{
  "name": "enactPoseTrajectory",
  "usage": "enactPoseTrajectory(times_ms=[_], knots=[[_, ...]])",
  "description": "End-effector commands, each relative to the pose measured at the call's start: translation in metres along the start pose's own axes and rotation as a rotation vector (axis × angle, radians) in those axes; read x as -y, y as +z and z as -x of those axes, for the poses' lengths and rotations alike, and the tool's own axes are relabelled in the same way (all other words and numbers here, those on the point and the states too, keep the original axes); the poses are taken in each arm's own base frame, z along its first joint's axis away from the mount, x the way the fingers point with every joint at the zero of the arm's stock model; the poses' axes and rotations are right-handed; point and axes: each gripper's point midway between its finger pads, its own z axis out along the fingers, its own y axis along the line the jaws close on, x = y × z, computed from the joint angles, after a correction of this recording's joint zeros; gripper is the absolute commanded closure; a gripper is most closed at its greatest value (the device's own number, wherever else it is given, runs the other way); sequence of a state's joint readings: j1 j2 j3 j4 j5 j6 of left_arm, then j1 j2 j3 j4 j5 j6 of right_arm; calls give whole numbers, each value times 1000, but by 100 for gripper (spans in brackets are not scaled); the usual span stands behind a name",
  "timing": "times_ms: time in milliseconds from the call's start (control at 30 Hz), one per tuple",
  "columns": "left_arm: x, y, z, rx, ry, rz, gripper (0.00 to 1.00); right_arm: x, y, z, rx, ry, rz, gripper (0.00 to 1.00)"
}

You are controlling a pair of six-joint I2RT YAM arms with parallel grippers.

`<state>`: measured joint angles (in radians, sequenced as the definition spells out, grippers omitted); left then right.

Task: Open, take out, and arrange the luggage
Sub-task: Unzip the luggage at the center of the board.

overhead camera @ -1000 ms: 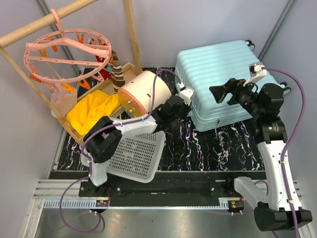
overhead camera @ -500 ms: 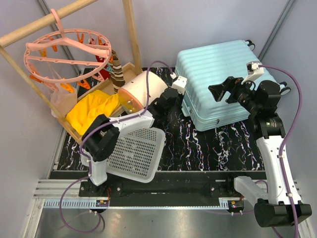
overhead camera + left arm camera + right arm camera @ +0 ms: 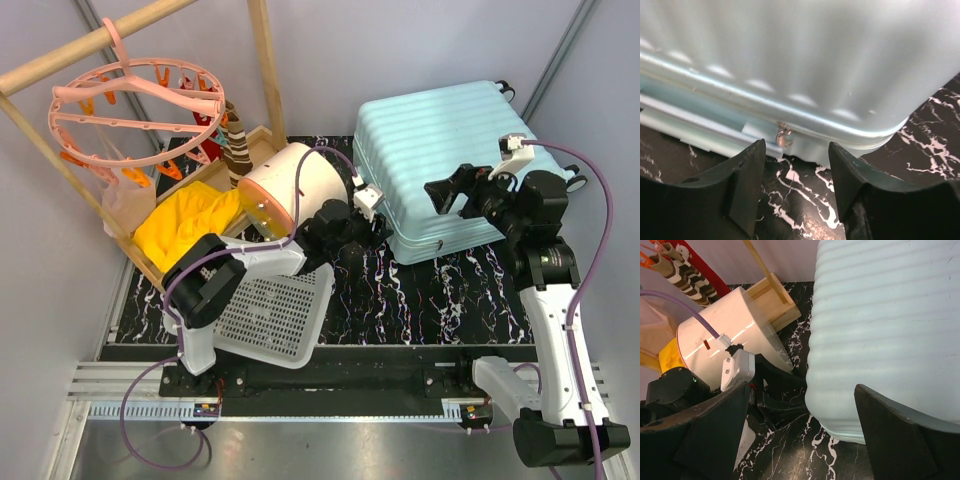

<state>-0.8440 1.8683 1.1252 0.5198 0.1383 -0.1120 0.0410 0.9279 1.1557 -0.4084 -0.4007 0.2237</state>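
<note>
The luggage, a pale mint-blue ribbed suitcase, lies flat at the back right of the table with its lid down. My left gripper is low at its near left corner. In the left wrist view the left gripper is open, and the metal zip pull on the luggage hangs just ahead of the gap, untouched. My right gripper hovers open over the lid's near edge, holding nothing. In the right wrist view the right gripper frames the luggage corner.
A cream-and-orange round bin lies on its side just left of the left wrist. A white perforated basket sits at the front left. Behind stand a wooden rack with yellow cloth and a pink round peg hanger. Black marbled mat covers the table.
My left gripper has opened from shut and dropped back to the suitcase's near left corner after a brief swing away. The right arm has hardly moved.
</note>
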Motion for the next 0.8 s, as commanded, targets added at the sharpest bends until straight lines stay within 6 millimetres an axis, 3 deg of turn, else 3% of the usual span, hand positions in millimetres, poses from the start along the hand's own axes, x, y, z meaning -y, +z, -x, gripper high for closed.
enactPoseTrajectory(times_ms=[0,300,567,767], knots=[[11,2,46,140,33,-69,42,-3,-11,11,41,-36,-11,4],[-4,10,32,67,71,-59,48,-5,-10,12,36,-36,1,4],[-3,5,15,35,73,-140,51,-4,-9,11,34,-39,-2,4],[-2,13,11,16,77,-168,61,-4,-7,10,27,-36,1,4]])
